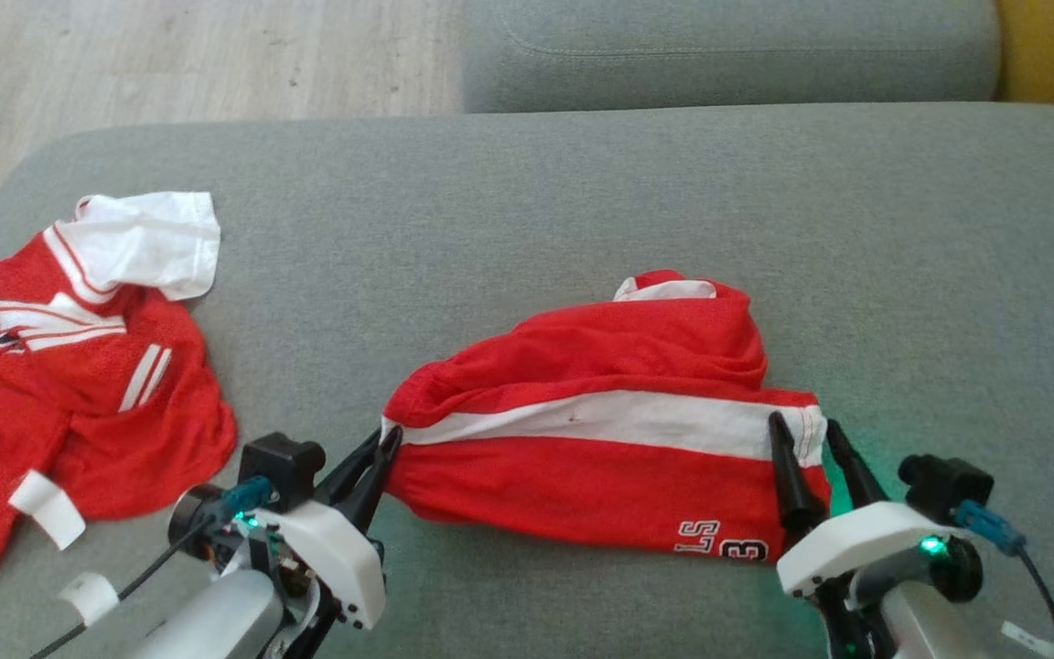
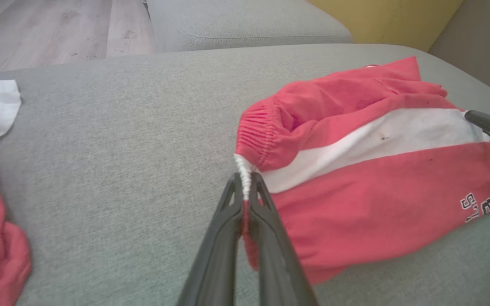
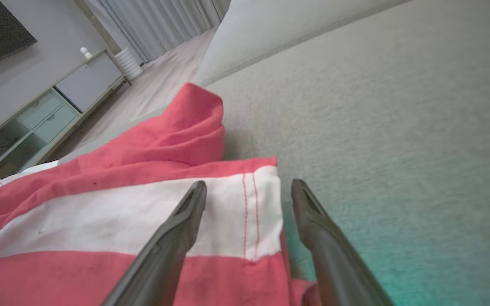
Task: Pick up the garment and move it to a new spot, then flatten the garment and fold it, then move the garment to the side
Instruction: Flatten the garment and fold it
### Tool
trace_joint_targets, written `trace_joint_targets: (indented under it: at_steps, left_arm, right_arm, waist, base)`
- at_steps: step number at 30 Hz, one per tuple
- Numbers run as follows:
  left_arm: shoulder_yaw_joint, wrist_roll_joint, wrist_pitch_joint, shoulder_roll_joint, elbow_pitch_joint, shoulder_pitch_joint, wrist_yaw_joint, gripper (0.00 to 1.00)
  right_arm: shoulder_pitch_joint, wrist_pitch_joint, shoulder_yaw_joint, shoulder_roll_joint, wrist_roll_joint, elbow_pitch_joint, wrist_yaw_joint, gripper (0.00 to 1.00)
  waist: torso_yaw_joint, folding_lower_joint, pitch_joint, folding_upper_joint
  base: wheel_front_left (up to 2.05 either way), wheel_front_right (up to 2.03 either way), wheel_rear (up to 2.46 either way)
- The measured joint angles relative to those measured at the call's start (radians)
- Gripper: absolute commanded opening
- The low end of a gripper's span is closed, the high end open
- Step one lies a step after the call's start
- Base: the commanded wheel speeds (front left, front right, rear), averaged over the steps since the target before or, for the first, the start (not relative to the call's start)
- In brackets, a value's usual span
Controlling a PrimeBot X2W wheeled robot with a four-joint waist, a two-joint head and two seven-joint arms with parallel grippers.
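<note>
Red shorts with a white side stripe (image 1: 600, 439) lie folded lengthwise on the grey sofa cushion (image 1: 582, 210), number print near the right hem. My left gripper (image 1: 382, 444) is shut on the elastic waistband at the shorts' left end; in the left wrist view the white waistband edge (image 2: 243, 178) is pinched between the fingers. My right gripper (image 1: 803, 428) stands open at the right hem, one finger resting on the white stripe and the other beyond the cloth edge. In the right wrist view the hem (image 3: 253, 212) lies between the spread fingers (image 3: 185, 221).
A crumpled red and white jersey (image 1: 79, 366) lies at the cushion's left edge. A second grey cushion (image 1: 728, 46) sits behind. Wooden floor (image 1: 170, 64) shows at the far left, and a yellow surface (image 1: 1053, 46) at the far right.
</note>
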Motion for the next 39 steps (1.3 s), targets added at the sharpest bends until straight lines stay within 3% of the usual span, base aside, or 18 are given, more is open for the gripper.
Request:
trace_joint_targets:
  at_steps: [5,13,16,17,18,19,25,32,35,39]
  left_arm:
    - [0.002,0.0,-0.018,-0.001,0.033,0.0,0.0,0.0]
    - [0.002,0.0,-0.036,-0.012,0.07,-0.001,-0.003,0.0]
    - [0.002,0.0,-0.045,-0.017,0.08,-0.001,-0.006,0.0]
    - [0.002,0.0,-0.045,-0.017,0.08,-0.001,-0.006,0.0]
    - [0.002,0.0,-0.045,-0.018,0.082,-0.002,-0.006,0.0]
    - [0.002,0.0,-0.045,-0.018,0.083,-0.002,-0.006,0.0]
    - [0.005,0.0,-0.071,-0.018,0.08,-0.012,-0.01,0.0]
    - [0.042,-0.013,-0.085,-0.021,0.002,-0.102,-0.035,0.0]
    - [0.077,-0.027,-0.056,-0.022,-0.031,-0.223,-0.061,0.0]
    - [0.109,-0.036,0.012,-0.04,-0.029,-0.48,-0.117,0.0]
  right_arm:
    - [-0.001,0.051,0.044,-0.016,0.072,0.013,0.0,1.0]
    - [0.0,0.048,0.075,-0.051,0.084,0.003,0.0,0.98]
    - [0.004,0.058,0.105,-0.051,0.11,-0.014,0.0,0.66]
    - [0.004,0.058,0.105,-0.051,0.11,-0.014,0.0,0.45]
    - [0.005,0.058,0.113,-0.052,0.112,-0.02,0.0,0.14]
    - [0.005,0.058,0.12,-0.055,0.112,-0.024,0.0,0.0]
    - [0.005,0.039,0.124,-0.081,0.123,-0.063,0.0,0.0]
    - [-0.014,0.01,0.021,-0.138,0.102,-0.205,0.0,0.0]
    - [-0.11,0.048,-0.035,-0.176,0.08,-0.282,0.0,0.0]
    - [-0.365,0.105,-0.094,-0.237,0.033,-0.342,0.0,0.0]
  waist:
    - [0.015,-0.0001,-0.001,0.0]
    - [0.013,-0.0001,-0.004,0.0]
    - [0.01,-0.0001,-0.005,0.0]
    - [0.01,-0.0001,-0.005,0.0]
    - [0.008,-0.0001,-0.005,0.0]
    - [0.007,-0.0001,-0.005,0.0]
    - [-0.002,-0.0001,-0.007,0.0]
    - [-0.025,-0.0001,0.012,0.0]
    - [-0.039,-0.0001,0.039,0.0]
    - [-0.057,0.0001,0.1,0.0]
  base:
    - [0.0,0.0,0.0]
    - [0.0,0.0,0.0]
    - [0.0,0.0,0.0]
    - [0.0,0.0,0.0]
    - [0.0,0.0,0.0]
    - [0.0,0.0,0.0]
    - [0.0,0.0,0.0]
    - [0.0,0.0,0.0]
    - [0.0,0.0,0.0]
    - [0.0,0.0,0.0]
